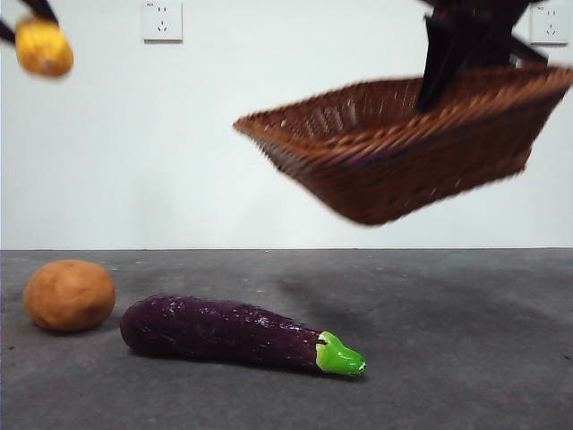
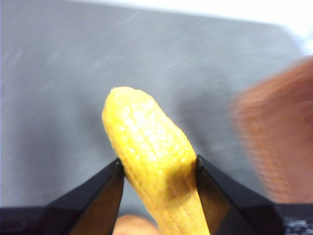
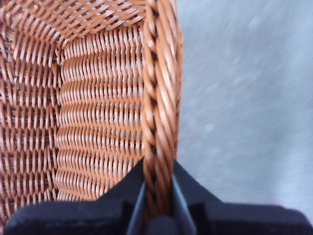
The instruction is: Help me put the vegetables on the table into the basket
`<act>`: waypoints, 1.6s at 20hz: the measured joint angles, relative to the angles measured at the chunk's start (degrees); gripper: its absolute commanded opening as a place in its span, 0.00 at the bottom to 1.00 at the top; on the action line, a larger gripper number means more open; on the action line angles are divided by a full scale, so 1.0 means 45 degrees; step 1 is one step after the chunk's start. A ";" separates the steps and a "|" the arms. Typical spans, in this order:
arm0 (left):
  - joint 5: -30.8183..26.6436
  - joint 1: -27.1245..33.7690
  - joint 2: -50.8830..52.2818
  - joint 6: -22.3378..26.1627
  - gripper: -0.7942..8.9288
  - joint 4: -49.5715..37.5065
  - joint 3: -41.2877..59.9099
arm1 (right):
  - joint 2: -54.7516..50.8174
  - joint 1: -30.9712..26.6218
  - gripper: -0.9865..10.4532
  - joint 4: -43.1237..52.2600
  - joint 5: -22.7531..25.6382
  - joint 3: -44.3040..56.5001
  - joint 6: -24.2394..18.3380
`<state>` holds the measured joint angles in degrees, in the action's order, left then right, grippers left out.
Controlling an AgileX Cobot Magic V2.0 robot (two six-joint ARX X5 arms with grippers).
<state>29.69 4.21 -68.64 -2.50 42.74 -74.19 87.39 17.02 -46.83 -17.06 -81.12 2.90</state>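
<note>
My left gripper (image 2: 159,171) is shut on the lumpy yellow-orange piece (image 2: 149,161), held high above the table; it shows at the top left of the front view (image 1: 43,47). My right gripper (image 3: 157,196) is shut on the braided rim of the wicker basket (image 3: 159,98) and holds it tilted in the air at the upper right of the front view (image 1: 403,148). The brown potato (image 1: 69,295) and the dark-purple eggplant (image 1: 224,331), green cap pointing right, lie on the grey table (image 1: 448,340) at the front left.
A white wall with two sockets (image 1: 162,21) stands behind the table. The basket's blurred edge (image 2: 279,132) shows beside the yellow piece in the left wrist view. Bare table lies under the basket on the right.
</note>
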 measured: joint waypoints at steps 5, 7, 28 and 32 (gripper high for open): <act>0.0792 -0.2152 0.3079 -0.0073 0.07 -0.0044 0.2317 | 0.0049 0.0219 0.08 0.1190 -0.0884 0.1545 0.1151; 0.0733 -0.3468 0.3143 -0.0733 0.08 -0.0685 0.3036 | 0.0044 0.0559 0.08 0.1622 -0.0889 0.1545 0.1467; -0.2268 -0.9306 -0.3050 -0.4041 0.59 -0.4930 0.3143 | 0.0044 0.1953 0.08 0.2079 0.0039 0.1545 0.2399; -0.2249 -0.9311 -0.2929 -0.4129 0.59 -0.4483 0.2807 | 0.0049 0.1953 0.08 0.2025 0.0194 0.1545 0.2302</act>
<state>19.57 -37.69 -81.82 -21.08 22.57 -61.56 87.61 25.80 -37.71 -16.19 -74.17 13.26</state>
